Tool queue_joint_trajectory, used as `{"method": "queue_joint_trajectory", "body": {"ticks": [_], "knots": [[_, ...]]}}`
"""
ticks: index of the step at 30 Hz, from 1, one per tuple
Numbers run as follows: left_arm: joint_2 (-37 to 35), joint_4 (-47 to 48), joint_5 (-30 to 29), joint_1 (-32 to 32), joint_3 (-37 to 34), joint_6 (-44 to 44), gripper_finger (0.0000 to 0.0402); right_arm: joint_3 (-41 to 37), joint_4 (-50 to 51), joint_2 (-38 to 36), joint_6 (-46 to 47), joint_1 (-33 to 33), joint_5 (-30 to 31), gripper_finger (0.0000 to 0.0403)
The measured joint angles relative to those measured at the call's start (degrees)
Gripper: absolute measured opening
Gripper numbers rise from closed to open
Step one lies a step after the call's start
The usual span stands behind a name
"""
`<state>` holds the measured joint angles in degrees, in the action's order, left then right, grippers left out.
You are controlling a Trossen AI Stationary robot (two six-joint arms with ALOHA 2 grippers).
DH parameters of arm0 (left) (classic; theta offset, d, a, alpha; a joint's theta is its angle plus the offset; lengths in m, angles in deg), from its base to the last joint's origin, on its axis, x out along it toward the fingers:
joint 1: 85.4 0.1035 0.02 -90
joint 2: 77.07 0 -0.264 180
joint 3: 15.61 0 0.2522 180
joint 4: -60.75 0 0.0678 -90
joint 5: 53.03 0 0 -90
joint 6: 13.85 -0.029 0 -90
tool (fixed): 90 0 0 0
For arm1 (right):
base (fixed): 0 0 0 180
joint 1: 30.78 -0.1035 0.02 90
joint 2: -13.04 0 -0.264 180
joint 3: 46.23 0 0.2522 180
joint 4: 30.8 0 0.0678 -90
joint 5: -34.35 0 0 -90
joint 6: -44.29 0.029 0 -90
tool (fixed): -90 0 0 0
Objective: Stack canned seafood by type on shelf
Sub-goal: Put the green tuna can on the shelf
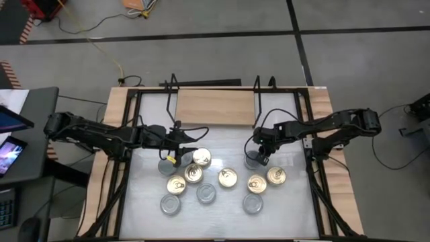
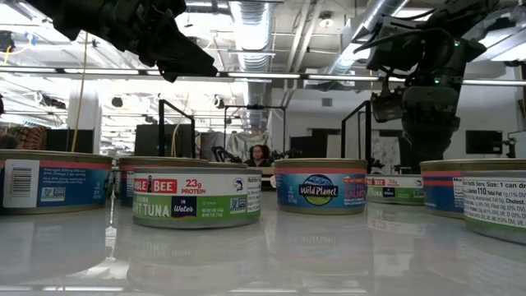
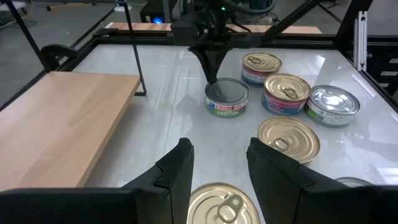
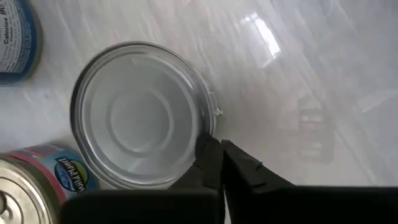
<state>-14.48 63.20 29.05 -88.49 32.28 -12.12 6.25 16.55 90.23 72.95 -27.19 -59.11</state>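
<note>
Several flat round tins, some gold-topped [image 1: 228, 177] and some silver-topped [image 1: 205, 193], stand on the white tabletop on their bases. The light-wood shelf [image 1: 215, 106] lies beyond them with nothing on it. My left gripper [image 3: 219, 167] is open and hovers over a gold-topped tin [image 3: 224, 205]; in the high view it [image 1: 185, 151] is over the back-left part of the group. My right gripper [image 4: 219, 155] is shut, pointing down at the rim of a silver-topped tin [image 4: 140, 121], which also shows in the high view [image 1: 252, 160]. My left gripper touches nothing. My right gripper's shut fingertips [image 4: 208, 149] stand against the outer rim of the silver-topped tin [image 4: 200, 127], coming from above. I cannot tell whether they touch it. The tin stands flat on the table.
Black wire frames [image 1: 171, 87] [image 1: 257, 87] rise at both ends of the shelf. Black rails [image 1: 312, 168] border the white tabletop left and right. A person shows far behind the table in the low view [image 2: 259, 154].
</note>
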Motion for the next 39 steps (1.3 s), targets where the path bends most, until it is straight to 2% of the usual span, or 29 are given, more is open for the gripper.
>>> {"method": "queue_joint_trajectory", "body": {"ticks": [3, 12, 17, 25, 29, 33, 39], "knots": [[0.0, 0.0, 0.01, 0.0, 0.0, 0.0, 0.0141, -0.03, 0.64, 0.02, 0.0, 0.99, -0.55, 0.0012], [0.0, 0.26, 0.02, 0.0, 0.0, 0.45, 0.0141, -0.31, 5.08, 0.18, -1.49, 8.17, -4.01, 0.0015], [0.0, 0.35, 0.02, 0.0, -0.01, 0.45, 0.0141, -0.31, 6.42, 0.2, -2.34, 11.53, -3.88, 0.0015], [0.0, 0.42, 0.02, 0.0, -0.02, 0.27, 0.0141, -0.22, 7.27, -0.02, -2.59, 15.27, -2.32, 0.0063], [0.0, 0.42, 0.01, 0.0, -0.02, 0.26, 0.0141, 1.69, 12.81, -0.02, -3.62, 17.05, -1.24, 0.0076], [0.0, 0.42, 0.02, 0.0, -0.02, 0.26, 0.0141, 5.74, 17.99, -1.52, -3.85, 17.18, 3.49, 0.0087], [-0.02, 1.39, 0.0, 0.0, -0.02, -0.09, 0.0141, 11.38, 20.57, -7.84, -1.65, 11.54, 4.32, 0.0114]]}}
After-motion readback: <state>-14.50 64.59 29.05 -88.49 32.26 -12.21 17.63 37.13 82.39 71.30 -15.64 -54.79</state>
